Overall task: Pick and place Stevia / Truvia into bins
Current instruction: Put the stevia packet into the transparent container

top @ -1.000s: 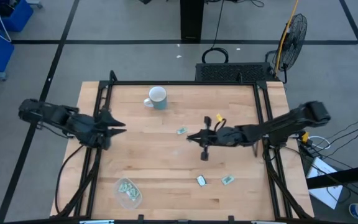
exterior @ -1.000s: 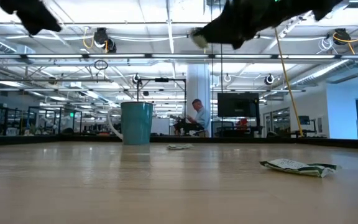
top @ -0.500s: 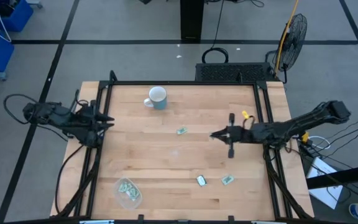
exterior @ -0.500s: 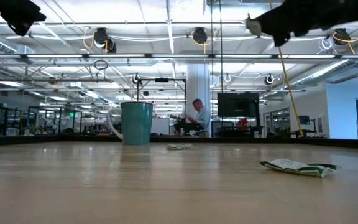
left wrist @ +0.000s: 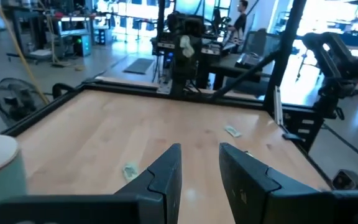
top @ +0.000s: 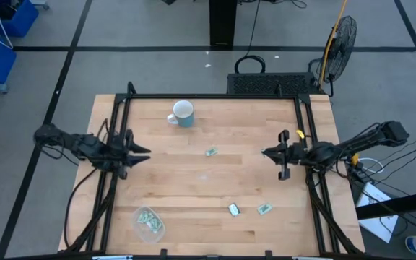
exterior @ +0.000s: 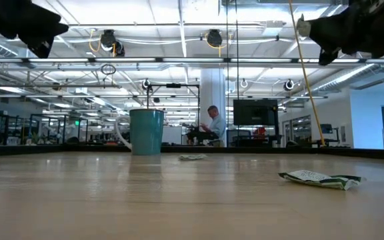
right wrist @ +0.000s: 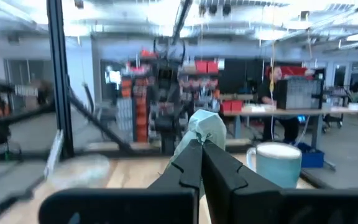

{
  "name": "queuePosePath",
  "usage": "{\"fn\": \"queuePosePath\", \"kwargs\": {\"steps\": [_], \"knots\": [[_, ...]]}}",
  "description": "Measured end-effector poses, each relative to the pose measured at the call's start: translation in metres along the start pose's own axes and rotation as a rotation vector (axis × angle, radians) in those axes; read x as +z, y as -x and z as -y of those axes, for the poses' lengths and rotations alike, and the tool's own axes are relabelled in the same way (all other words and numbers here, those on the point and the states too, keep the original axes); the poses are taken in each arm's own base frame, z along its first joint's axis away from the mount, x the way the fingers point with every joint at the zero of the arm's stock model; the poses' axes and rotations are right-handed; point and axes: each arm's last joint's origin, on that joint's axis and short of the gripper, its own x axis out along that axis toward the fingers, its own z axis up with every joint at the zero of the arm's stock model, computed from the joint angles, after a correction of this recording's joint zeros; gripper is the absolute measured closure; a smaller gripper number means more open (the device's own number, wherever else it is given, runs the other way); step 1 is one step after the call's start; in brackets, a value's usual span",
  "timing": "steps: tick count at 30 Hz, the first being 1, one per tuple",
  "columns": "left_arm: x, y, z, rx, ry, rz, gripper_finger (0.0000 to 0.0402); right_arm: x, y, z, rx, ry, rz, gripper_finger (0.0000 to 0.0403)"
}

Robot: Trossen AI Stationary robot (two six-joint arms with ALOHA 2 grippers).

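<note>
Right gripper [right wrist: 201, 149] pinched on 1 Stevia packet [right wrist: 205, 128] — pale paper sticking out past the closed fingertips, held above the table [top: 193, 195]. Left gripper [left wrist: 199, 163] narrowly parted, holding nothing, at the table's left edge. 3 loose packets [top: 211, 152] [top: 233, 209] [top: 263, 209] lying flat on the wood, well clear of both jaws — bin [top: 150, 224] far from each, near the front-left corner. Mug [top: 183, 113] at the back.

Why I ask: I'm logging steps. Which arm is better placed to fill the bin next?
Right, probably: the right gripper is shut on a packet, while the left gripper is open and empty. The bin lies nearer the left arm, though.
</note>
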Motion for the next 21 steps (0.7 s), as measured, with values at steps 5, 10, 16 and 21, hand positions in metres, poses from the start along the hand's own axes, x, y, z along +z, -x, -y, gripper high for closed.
{"fn": "queuePosePath", "kwargs": {"steps": [5, 10, 16, 21], "knots": [[-0.006, -0.004, 0.0, 0.011, -0.044, 0.027, 0.0289, -0.001, -0.002, -0.001, 0.009, -0.031, 0.001, 0.0403], [0.003, -0.003, 0.0, 0.02, -0.098, 0.091, 0.0289, 0.005, -0.019, -0.008, 0.082, -0.071, -0.024, 0.0403], [0.004, -0.003, 0.001, 0.014, -0.119, 0.104, 0.0289, 0.019, -0.066, -0.025, 0.155, -0.015, -0.065, 0.0403], [0.004, -0.002, 0.001, 0.014, -0.119, 0.104, 0.0289, 0.029, -0.123, -0.048, 0.277, 0.056, -0.017, 0.0403]]}}
